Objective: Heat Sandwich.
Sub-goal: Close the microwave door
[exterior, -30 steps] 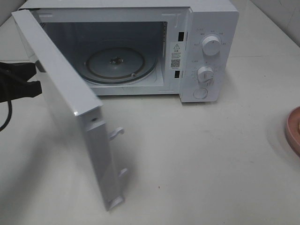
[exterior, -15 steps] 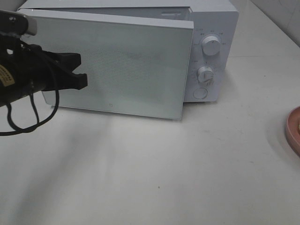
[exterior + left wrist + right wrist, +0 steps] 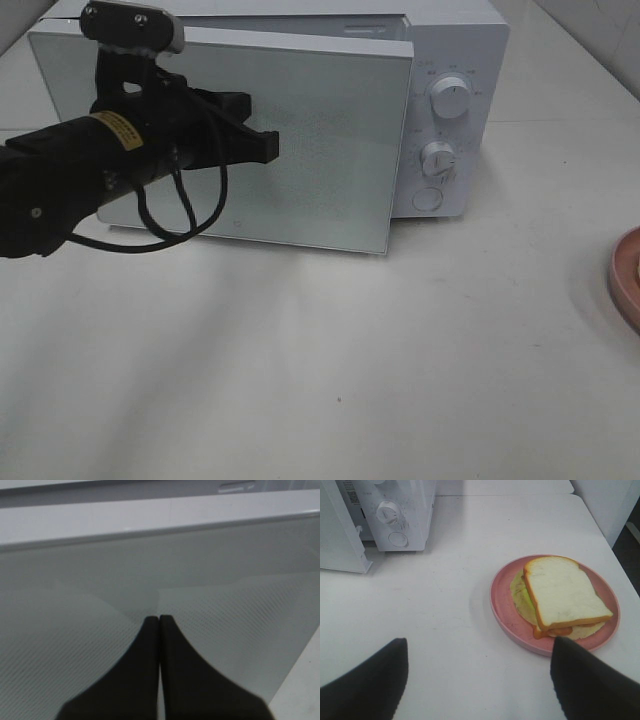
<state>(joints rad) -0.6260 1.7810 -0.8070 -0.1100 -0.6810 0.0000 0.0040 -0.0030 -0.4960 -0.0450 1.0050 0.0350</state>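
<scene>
Exterior high view: mounted above and in front, looking down at the desk [image 3: 400, 380]. The microwave [image 3: 455, 60] fills the upper half of the frame; the pink plate [image 3: 627, 280] is cut off at the right edge.

Left wrist view: very close to the microwave door [image 3: 225, 610], facing its glass almost square on. The left claw [image 3: 159, 622] shows at lower centre, tips pressed together.

Right wrist view: looks down and forward over the desk [image 3: 445, 605] from nearer range. The right claw [image 3: 480, 660] has its tips at the lower corners, wide apart.

Shared: the microwave control panel [image 3: 395, 515] appears upper left in the right wrist view and upper right in the exterior view. The plate [image 3: 505, 615] shows in both. The door is shared by the exterior and left wrist views.
</scene>
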